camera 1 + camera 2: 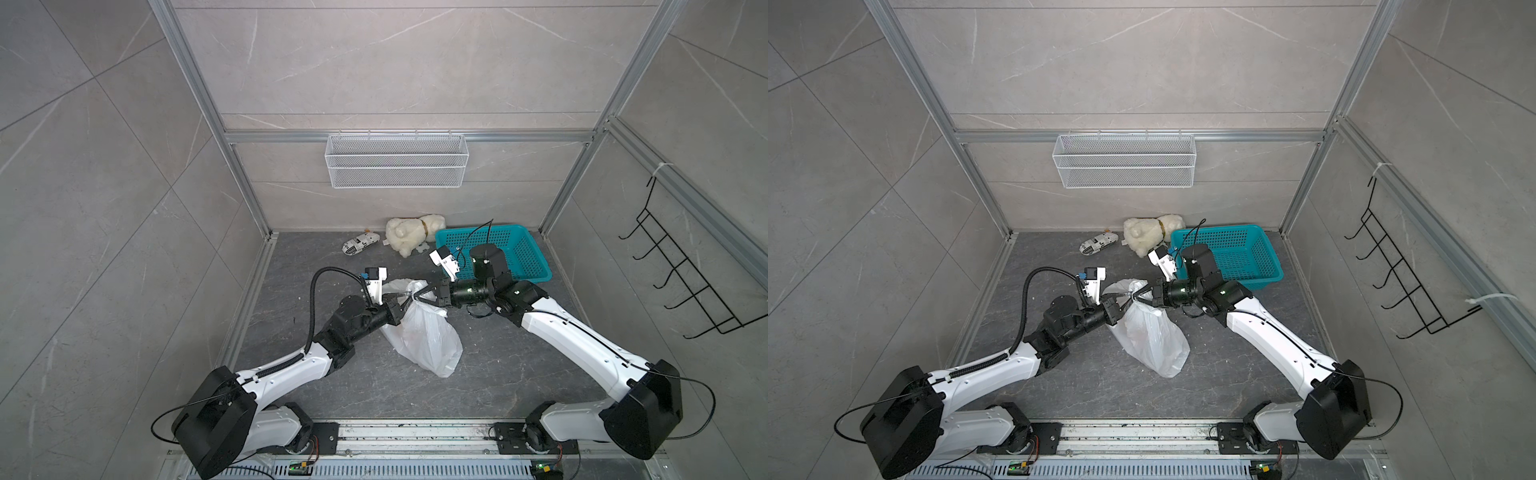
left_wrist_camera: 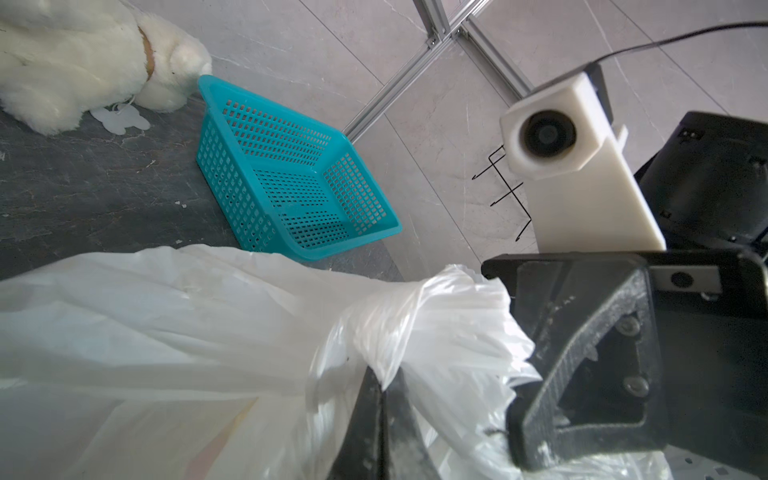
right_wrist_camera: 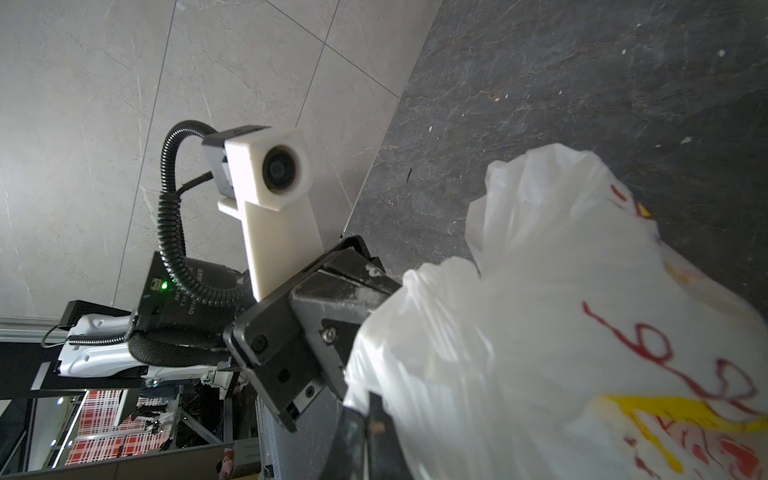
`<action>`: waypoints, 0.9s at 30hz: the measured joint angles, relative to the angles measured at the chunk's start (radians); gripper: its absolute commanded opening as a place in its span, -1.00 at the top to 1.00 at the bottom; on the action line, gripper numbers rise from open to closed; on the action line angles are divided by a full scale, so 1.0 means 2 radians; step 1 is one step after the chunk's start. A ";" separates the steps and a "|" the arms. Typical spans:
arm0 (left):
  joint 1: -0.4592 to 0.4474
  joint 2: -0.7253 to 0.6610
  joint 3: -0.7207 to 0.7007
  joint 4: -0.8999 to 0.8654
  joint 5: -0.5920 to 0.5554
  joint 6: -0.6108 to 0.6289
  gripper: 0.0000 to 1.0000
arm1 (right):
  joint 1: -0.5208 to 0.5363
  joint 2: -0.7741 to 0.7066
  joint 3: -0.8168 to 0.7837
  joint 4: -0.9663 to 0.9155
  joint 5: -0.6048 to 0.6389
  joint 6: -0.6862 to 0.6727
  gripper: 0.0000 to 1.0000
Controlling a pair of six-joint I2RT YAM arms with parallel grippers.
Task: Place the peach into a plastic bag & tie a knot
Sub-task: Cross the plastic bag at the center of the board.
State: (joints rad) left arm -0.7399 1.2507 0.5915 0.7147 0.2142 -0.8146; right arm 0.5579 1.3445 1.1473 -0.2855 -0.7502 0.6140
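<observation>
The translucent white plastic bag hangs over the dark floor in both top views, its neck gathered and lifted toward the back. My left gripper is shut on a bunched strip of the bag, seen pinched at its tips in the left wrist view. From the opposite side, my right gripper is shut on the bag's plastic too. The two grippers almost touch. A band of plastic wraps the gathered neck; whether it is a knot I cannot tell. Red and yellow print shows on the bag. The peach is hidden.
A teal plastic basket stands behind the right arm, beside a white plush toy. A small black-and-white packet lies at the back. A white wire basket hangs on the back wall, a black hook rack on the right wall.
</observation>
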 measured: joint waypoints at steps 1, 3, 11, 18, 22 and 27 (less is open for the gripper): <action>0.000 0.001 -0.001 0.004 -0.001 -0.003 1.00 | 0.001 -0.004 -0.004 0.000 0.004 0.000 1.00; 0.000 0.003 -0.002 0.014 -0.001 -0.011 1.00 | 0.005 -0.015 -0.014 0.002 0.012 0.000 1.00; 0.000 0.027 -0.002 0.040 0.029 -0.027 1.00 | 0.047 -0.031 -0.048 0.031 0.042 0.023 0.99; 0.000 0.027 -0.007 0.038 0.065 -0.037 0.97 | 0.052 -0.048 -0.043 0.015 0.090 0.016 0.98; 0.000 0.013 -0.011 0.020 0.086 -0.037 1.00 | 0.052 -0.050 -0.041 -0.008 0.118 -0.001 0.95; 0.000 0.012 -0.006 -0.008 0.122 -0.038 1.00 | 0.052 -0.055 -0.041 -0.035 0.150 -0.019 0.92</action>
State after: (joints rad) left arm -0.7399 1.2751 0.5800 0.6991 0.4583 -0.8902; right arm 0.6621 1.2343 1.0660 -0.3557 -0.4503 0.5751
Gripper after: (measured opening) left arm 0.049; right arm 0.042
